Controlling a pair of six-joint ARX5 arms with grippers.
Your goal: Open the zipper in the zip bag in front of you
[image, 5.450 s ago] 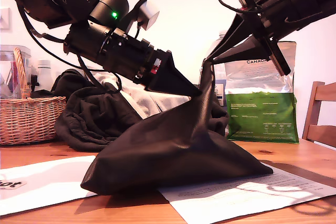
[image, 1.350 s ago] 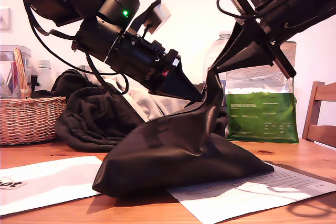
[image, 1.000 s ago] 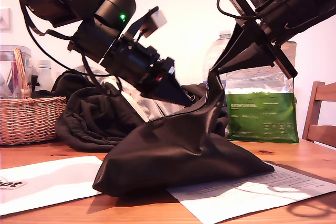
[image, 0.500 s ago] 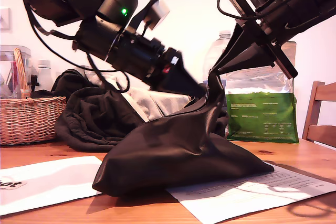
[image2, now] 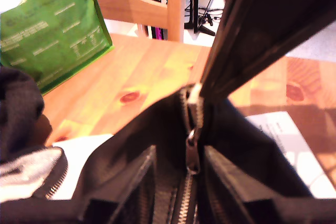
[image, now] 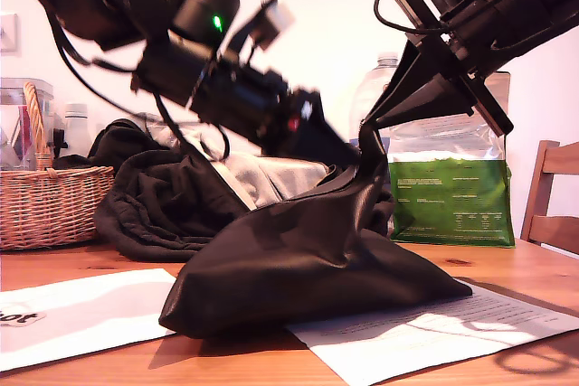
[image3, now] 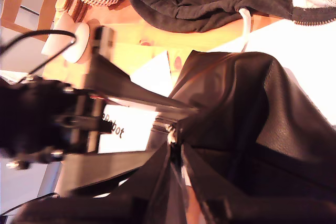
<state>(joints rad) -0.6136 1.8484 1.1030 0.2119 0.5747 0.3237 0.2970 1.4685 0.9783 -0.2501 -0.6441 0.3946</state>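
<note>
The zip bag [image: 308, 259] slumps on the tabletop [image: 520, 270] just beside the green foil pouch [image: 448, 201], its top corner pulled upward. My second gripper [image: 365, 124] is clenched on that raised corner. My first gripper [image2: 181, 158], blurred in the exterior view, has its jaws apart astride the zipper [image2: 184, 203], with the pull tab [image2: 192, 150] unpinched between them.

"bot" on white sheet [image3: 118, 129]

A home; wooden table [image: 81, 264], wicker basket [image: 50, 205], heaped clothing [image: 154, 196]
</note>
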